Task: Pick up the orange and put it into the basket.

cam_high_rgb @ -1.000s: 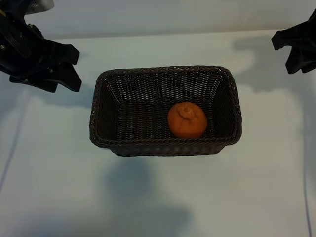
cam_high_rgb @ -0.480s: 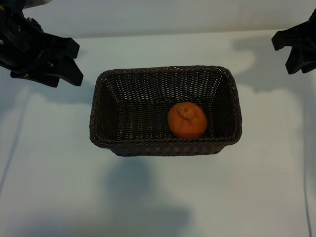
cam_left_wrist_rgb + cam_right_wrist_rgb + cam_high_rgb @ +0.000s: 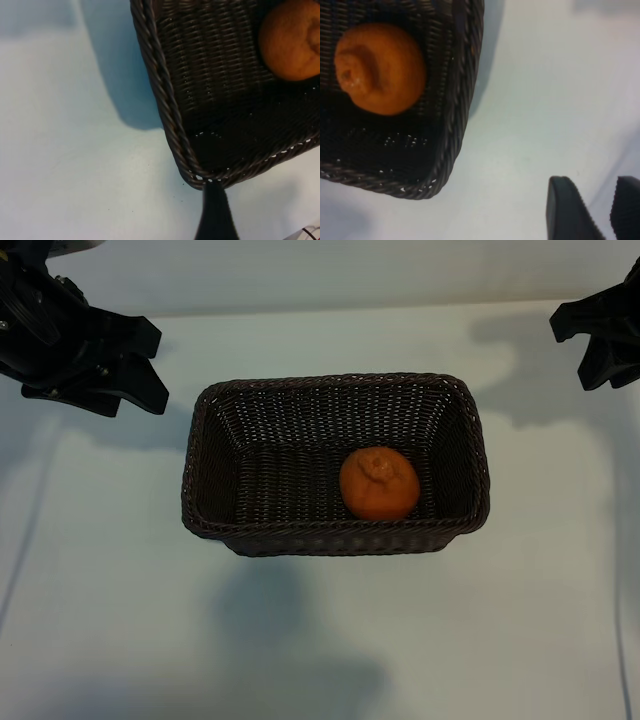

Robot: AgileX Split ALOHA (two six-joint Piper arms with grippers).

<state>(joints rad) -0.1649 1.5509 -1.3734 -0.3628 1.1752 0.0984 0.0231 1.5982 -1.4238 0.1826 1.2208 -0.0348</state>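
White table [image 3: 100, 590]: one basket [image 3: 205, 530], one orange [image 3: 379, 483]

The orange [image 3: 379, 483], bright and dimpled with its bumpy stem knob facing up, sits on the floor of the basket [image 3: 200, 440], right of centre and close to the near wall. The basket is a dark brown rectangular wicker one with rounded corners and a braided rim, standing upright mid-table

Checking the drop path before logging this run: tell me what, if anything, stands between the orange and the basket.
Nothing does. The orange already lies inside the basket, on its floor toward the right half. The left gripper and right gripper hang apart from the basket at the far corners, both open and holding nothing.
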